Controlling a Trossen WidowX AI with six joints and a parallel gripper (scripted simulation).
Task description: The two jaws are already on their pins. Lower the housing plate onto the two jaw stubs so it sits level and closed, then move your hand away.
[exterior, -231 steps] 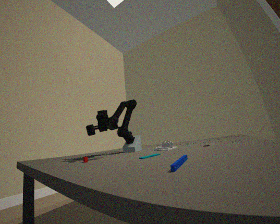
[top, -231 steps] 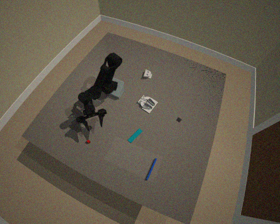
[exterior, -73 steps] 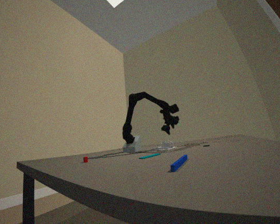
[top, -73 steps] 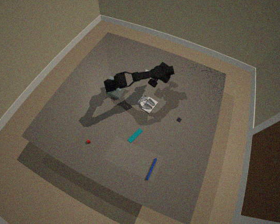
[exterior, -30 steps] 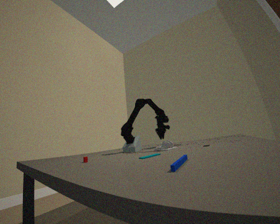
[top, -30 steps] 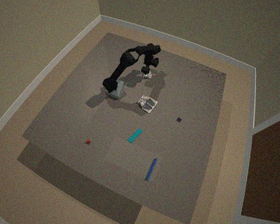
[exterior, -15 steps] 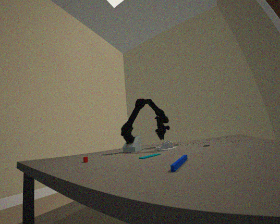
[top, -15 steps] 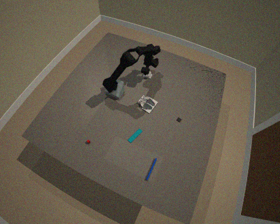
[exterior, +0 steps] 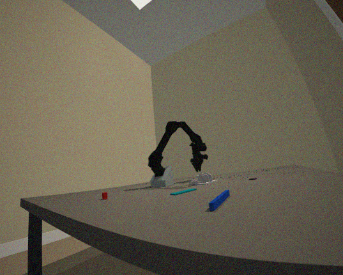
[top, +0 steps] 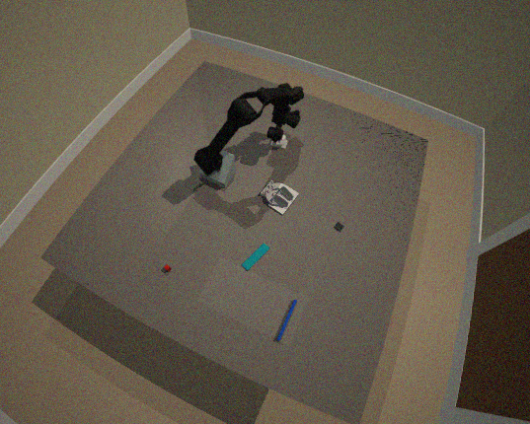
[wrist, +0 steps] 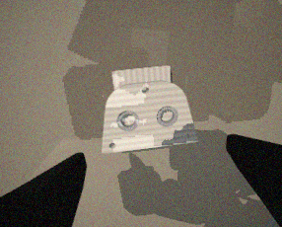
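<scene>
My gripper [top: 277, 139] [exterior: 197, 170] [wrist: 157, 150] is open and empty, pointing down above the housing plate. The pale housing plate [top: 282, 143] [wrist: 148, 103] has a rounded outline, two ringed holes, small corner holes and a ribbed block at its far edge; in the wrist view it is between and beyond the fingertips. The white base board [top: 295, 195] lies apart from it, with two dark grey shapes on it that look like the jaws. In the exterior view a pale rounded shape [exterior: 205, 178] shows below the gripper; which part it is, I cannot tell. The stubs cannot be made out.
A teal bar [top: 256, 257] [exterior: 183, 192], a blue bar [top: 286, 320] [exterior: 219, 201], a red cube [top: 167, 268] [exterior: 105, 196] and a small dark square [top: 339, 227] [exterior: 253, 178] lie on the table. The arm's grey base [top: 222, 175] [exterior: 162, 180] stands left of the board.
</scene>
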